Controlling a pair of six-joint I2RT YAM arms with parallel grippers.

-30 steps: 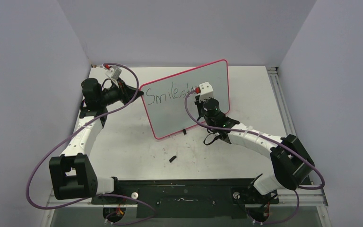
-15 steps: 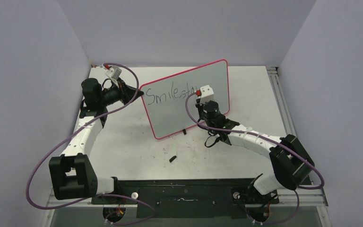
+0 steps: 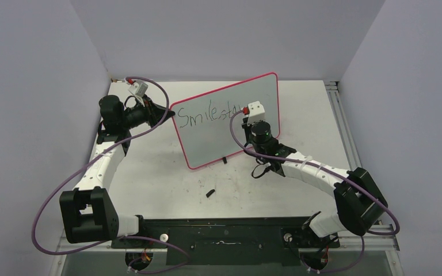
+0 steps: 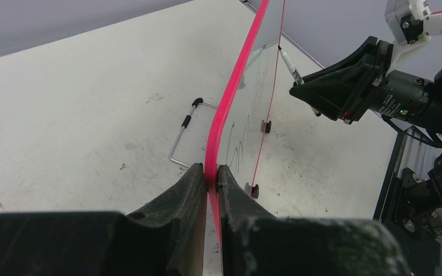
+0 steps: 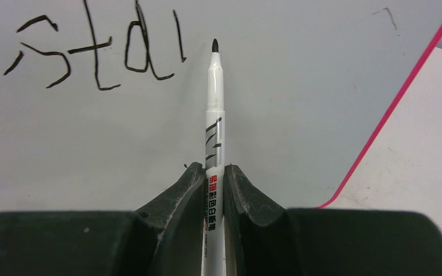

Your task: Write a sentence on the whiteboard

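Pinches a white marker (image 5: 214,92) in the right gripper (image 5: 214,169), fingers pressed onto the barrel, nib pointing away from the wrist. Puts the black nib right at the whiteboard (image 5: 299,86) face, just right of the last stroke; cannot tell if touching. Reads "Smile" then "sta" plus one upright stroke in the black handwriting (image 3: 207,117). Clamps the board's pink-red rim in the left gripper (image 4: 211,172), fingers squeezed onto the left edge. Stands the board on edge mid-bench (image 3: 149,172), written face toward the arm bases, small black feet (image 4: 266,126) on the front, wire stand (image 4: 183,135) behind. Shows one small black piece (image 3: 210,193) lying on the bench, nearer the bases, well apart from the board.
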